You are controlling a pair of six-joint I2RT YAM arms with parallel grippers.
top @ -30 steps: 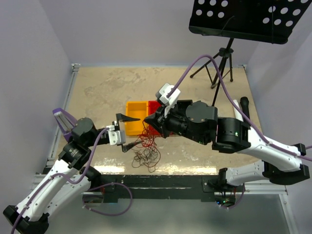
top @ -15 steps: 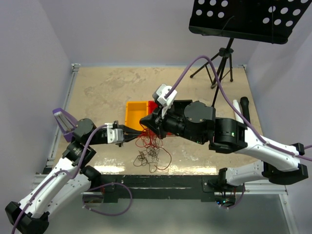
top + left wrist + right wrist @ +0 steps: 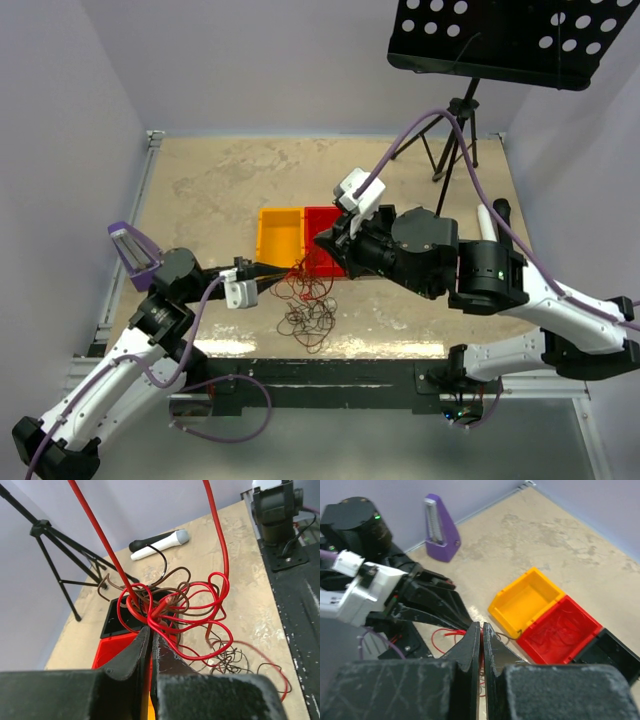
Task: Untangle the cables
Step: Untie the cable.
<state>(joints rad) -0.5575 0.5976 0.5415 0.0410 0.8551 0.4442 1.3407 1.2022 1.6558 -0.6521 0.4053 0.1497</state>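
The cables are a snarl of thin red and brown wires (image 3: 175,607) hanging just above the table, with a darker curly clump (image 3: 305,320) lying below on the surface. My left gripper (image 3: 151,630) is shut on red strands at the snarl's near side; in the top view its fingers are at the front edge of the orange bin. Two red strands rise out of the left wrist view. My right gripper (image 3: 481,626) is shut with a red strand pinched between its jaws, and it (image 3: 320,241) hovers over the red bin.
An orange bin (image 3: 280,240), a red bin (image 3: 327,262) and a black bin (image 3: 610,652) stand in a row. A purple metronome (image 3: 135,255) is at the left. A music stand tripod (image 3: 450,130) and a microphone (image 3: 160,542) are at the back right.
My left gripper has closed from wide open onto the red strands. The right arm has drawn back to the right, stretching the red wires away from the dark clump.
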